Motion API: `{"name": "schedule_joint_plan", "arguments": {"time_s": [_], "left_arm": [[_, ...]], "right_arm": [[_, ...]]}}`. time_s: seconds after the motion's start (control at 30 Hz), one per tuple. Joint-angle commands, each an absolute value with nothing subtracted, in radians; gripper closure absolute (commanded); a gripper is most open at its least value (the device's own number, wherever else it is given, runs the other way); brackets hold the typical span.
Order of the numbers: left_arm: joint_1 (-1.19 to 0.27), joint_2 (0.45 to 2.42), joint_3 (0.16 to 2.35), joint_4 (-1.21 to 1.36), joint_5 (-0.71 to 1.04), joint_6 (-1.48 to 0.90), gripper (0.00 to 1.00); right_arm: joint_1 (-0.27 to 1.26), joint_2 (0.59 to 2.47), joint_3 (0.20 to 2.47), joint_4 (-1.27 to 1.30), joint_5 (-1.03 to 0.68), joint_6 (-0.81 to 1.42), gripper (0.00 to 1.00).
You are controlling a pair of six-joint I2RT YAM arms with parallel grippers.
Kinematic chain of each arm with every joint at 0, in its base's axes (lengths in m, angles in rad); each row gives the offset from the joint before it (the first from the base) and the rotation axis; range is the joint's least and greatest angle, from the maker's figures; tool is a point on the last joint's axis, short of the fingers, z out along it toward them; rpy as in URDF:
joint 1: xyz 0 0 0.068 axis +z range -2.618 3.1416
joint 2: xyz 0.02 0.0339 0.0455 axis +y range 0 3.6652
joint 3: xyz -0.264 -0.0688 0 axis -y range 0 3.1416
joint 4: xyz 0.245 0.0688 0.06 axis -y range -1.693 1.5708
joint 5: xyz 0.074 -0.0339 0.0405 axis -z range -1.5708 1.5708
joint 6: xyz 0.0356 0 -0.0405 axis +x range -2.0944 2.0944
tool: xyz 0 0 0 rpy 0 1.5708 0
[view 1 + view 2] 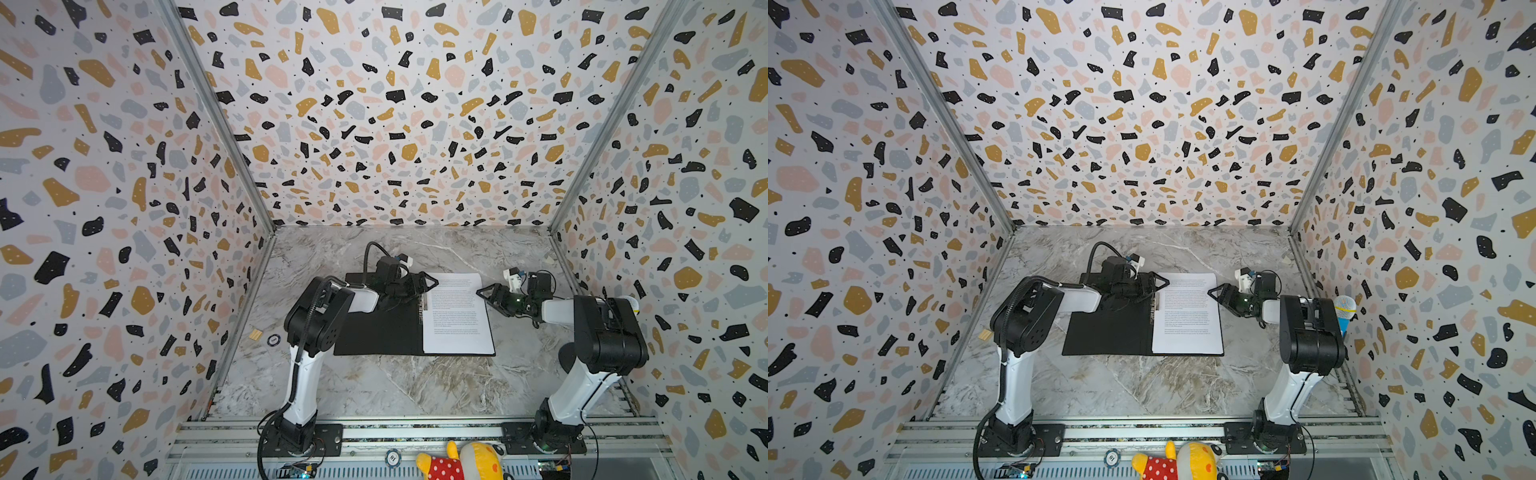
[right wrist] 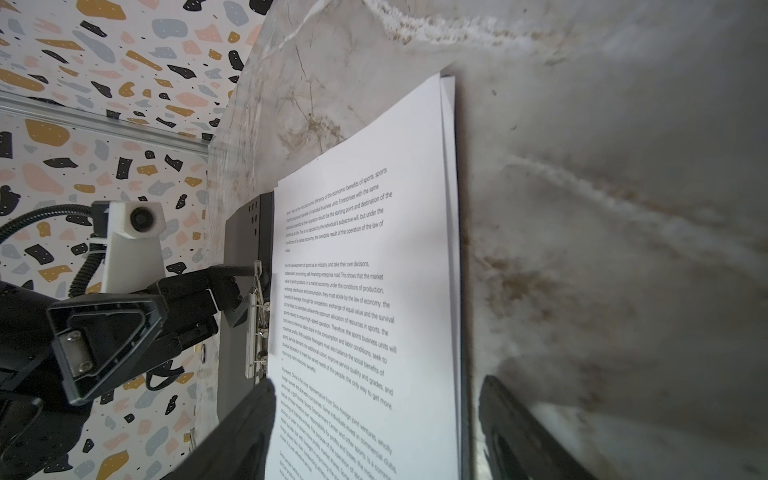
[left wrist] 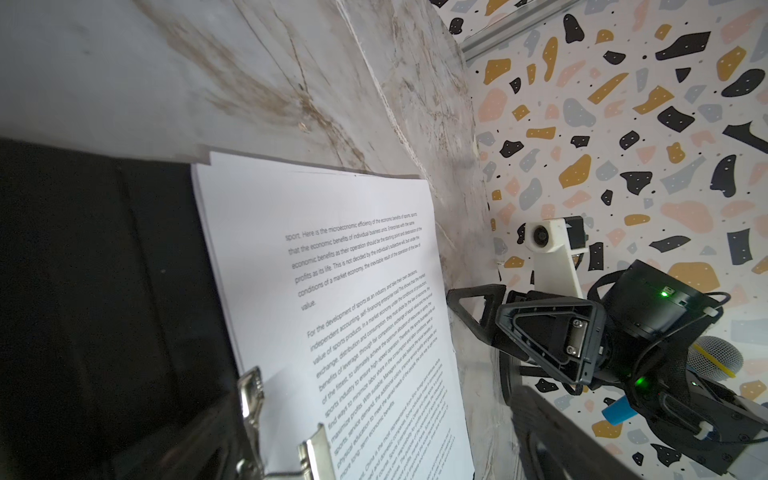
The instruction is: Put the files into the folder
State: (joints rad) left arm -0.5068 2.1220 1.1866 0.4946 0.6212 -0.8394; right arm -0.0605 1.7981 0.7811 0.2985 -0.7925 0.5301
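White files [image 1: 457,316] on 3 o'clock half of folder [image 1: 378,332], left tool [image 1: 432,283] at their 10 o'clock, right tool [image 1: 484,292] at 2 o'clock, both spread, empty

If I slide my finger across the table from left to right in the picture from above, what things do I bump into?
Small wooden block → round chip → folder's bare black half → metal clip → files → right arm.

Terrazzo-patterned walls [image 1: 395,104] on three sides; grey-veined marble tabletop [image 1: 374,386]; aluminium corner rails [image 1: 218,116]; even light
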Motion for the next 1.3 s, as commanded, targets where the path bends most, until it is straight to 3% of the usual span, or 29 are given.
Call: {"name": "schedule_joint_plan", "arguments": {"time_s": [0.0, 0.67, 1.03, 1.27], "left_arm": [[-0.514, 2.097, 1.174, 0.554, 0.645, -0.854, 0.0], [-0.566, 1.93, 1.031, 0.695, 0.673, -0.943, 0.0], [-0.495, 1.876, 0.978, 0.609, 0.621, -0.877, 0.0], [-0.486, 1.963, 1.057, 0.477, 0.625, -0.792, 0.0]], "right_arm": [[-0.06, 1.798, 0.789, 0.247, -0.769, 0.519, 0.22], [-0.06, 1.783, 0.786, 0.221, -0.767, 0.5, 0.22], [-0.061, 1.684, 0.794, 0.16, -0.73, 0.507, 0.24], [0.009, 1.625, 0.798, 0.137, -0.703, 0.571, 0.31]]}}
